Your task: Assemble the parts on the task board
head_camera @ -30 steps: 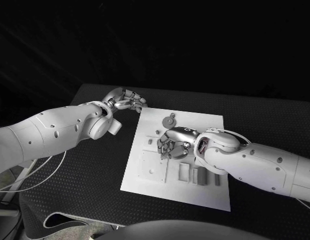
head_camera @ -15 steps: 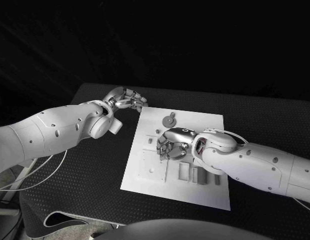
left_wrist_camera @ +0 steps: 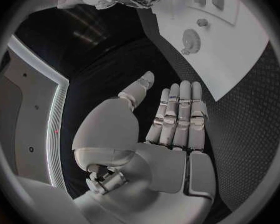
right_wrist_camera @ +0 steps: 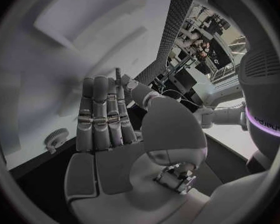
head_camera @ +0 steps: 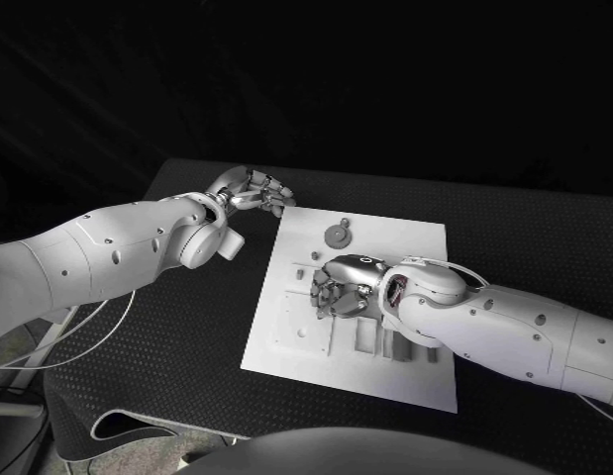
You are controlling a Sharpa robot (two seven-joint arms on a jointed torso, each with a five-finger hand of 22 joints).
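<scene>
The task board point(head_camera: 392, 376) lies in the middle of your black table point(head_camera: 177, 356), with small grey parts point(head_camera: 395, 346) set on it and a round gear point(head_camera: 338, 235) near its far edge. Your right hand point(head_camera: 344, 287) hovers palm-down over the board's middle, fingers straight and together, holding a small part between thumb and index finger. Your left hand point(head_camera: 254, 191) hangs off the board's far left corner, fingers extended and empty.

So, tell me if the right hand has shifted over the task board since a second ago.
No, no clear move. The right hand hovers over the middle of the task board, just on the near side of the round toothed part, as before.
</scene>
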